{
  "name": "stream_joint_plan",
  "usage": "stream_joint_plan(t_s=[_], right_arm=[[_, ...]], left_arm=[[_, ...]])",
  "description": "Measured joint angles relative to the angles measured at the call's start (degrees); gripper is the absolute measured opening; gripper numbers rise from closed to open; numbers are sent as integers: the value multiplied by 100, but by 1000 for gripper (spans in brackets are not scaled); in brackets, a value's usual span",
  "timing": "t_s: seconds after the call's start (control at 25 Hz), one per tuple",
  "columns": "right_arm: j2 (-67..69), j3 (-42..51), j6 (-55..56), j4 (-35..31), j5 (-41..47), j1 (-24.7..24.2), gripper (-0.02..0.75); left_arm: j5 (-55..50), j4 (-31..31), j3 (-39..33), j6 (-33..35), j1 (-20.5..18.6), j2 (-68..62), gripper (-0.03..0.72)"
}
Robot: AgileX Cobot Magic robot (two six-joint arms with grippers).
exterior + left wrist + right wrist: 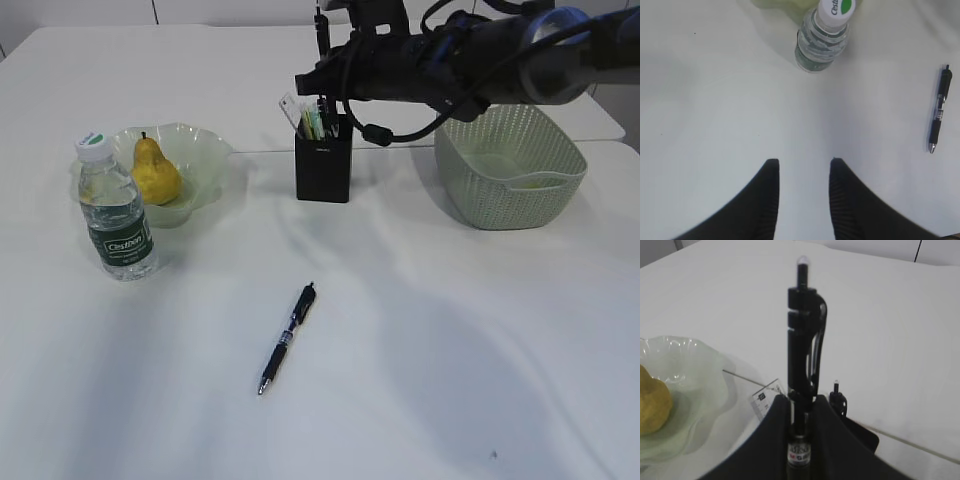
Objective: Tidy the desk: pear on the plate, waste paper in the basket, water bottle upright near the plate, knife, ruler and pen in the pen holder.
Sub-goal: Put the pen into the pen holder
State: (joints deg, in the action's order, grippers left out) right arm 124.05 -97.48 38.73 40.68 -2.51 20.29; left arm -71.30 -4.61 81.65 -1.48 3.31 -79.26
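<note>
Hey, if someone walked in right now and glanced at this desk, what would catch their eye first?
Probably the right hand, shut on a black pen held upright above the black pen holder at the back of the desk. Next, the yellow pear sitting on the glass plate at the left, with the upright water bottle beside it. A second pen lies alone mid-table.

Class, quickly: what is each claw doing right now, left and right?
Left claw: open, holding nothing, above the bare white table.
Right claw: closed on an upright black click pen.
</note>
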Motion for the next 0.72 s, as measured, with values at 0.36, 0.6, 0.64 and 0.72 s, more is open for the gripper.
stream_joint_plan(t_s=[0.36,0.6,0.64,0.72], right_arm=[[386,-682,-22,155,-12,0,92],[731,-1136,-43,288,-12,-60,92],[773,-1185,-43,297,-12,-74,92],[822,-1221,-43,302,-12,-110,92]], left_arm=[[0,0,0,0,0,0,237],[0,0,0,0,0,0,237],[0,0,0,0,0,0,237],[0,0,0,0,0,0,237]])
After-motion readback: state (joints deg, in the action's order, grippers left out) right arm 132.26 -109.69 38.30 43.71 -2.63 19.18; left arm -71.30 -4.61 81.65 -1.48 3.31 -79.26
